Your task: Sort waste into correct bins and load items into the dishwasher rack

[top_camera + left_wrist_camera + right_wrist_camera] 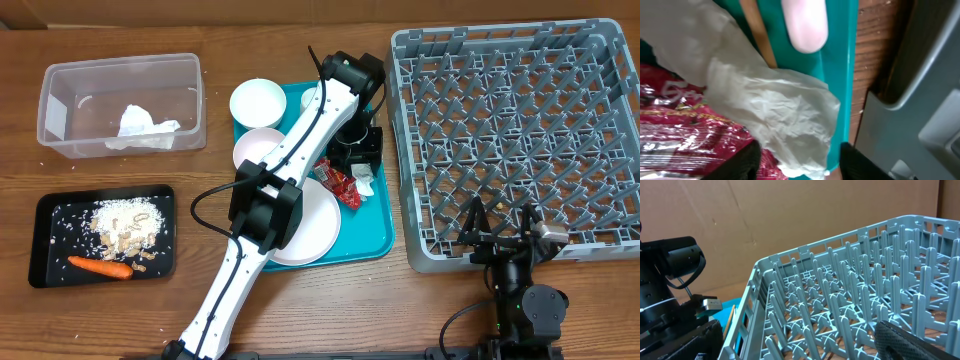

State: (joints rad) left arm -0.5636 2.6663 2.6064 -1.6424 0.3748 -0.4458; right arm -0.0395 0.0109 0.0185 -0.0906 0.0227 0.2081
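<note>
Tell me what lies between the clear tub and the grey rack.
In the overhead view: the teal tray, holding two white bowls, with the left arm reaching over it.

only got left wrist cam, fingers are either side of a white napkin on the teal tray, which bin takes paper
Observer: The clear tub at the far left already holds a crumpled white napkin.
Operator: and the black one
Observer: The black tray holds the carrot and crumbly food bits, with no paper in it.
Operator: right arm in my way
Observer: No. The right gripper sits open at the near edge of the rack, off the teal tray.
</note>
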